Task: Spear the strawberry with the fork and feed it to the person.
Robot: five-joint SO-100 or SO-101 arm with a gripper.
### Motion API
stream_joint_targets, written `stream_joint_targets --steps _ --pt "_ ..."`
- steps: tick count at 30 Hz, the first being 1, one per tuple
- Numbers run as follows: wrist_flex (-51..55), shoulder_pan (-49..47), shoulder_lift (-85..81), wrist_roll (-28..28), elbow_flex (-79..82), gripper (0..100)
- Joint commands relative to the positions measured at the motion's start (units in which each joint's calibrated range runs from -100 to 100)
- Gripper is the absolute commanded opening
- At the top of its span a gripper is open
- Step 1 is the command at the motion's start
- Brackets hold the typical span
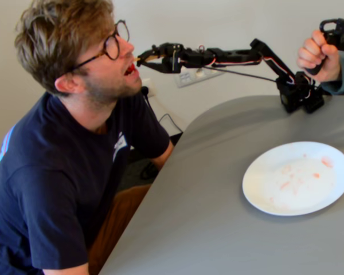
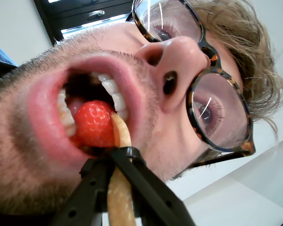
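Note:
The person [image 1: 74, 114] sits at the left of the fixed view, head tipped back, mouth open. My gripper [image 1: 160, 59] is stretched out level to his face and is shut on the pale fork [image 1: 146, 58]. In the wrist view the black jaws of my gripper [image 2: 120, 153] clamp the fork's handle [image 2: 119, 193]. The tines hold the bright-red strawberry [image 2: 93, 123] inside his open mouth, between the teeth. His face [image 2: 170, 52] with dark round glasses fills that view. In the fixed view a red spot shows at his lips [image 1: 130, 69].
A white plate [image 1: 252, 189] with faint pink smears lies on the grey table [image 1: 206, 229] at the right. The arm's base [image 1: 298, 91] stands at the table's far edge. Another person's hand [image 1: 318, 54] grips a black handle at the top right.

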Motion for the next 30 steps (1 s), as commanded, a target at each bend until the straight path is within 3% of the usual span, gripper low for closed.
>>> stream_joint_targets --steps 1,16,19,24,28,30 --pt "0.45 0.62 -0.03 -0.15 0.75 1" --pt "24.56 -0.13 -19.34 -0.3 -0.43 1" --pt "30.91 0.47 -25.87 -3.29 -0.52 1" --pt "38.66 0.47 -32.64 -3.61 -0.52 1" --pt "65.2 -2.44 -44.84 -3.08 -0.34 1" --pt "73.03 -3.86 -46.03 -3.03 0.38 1"
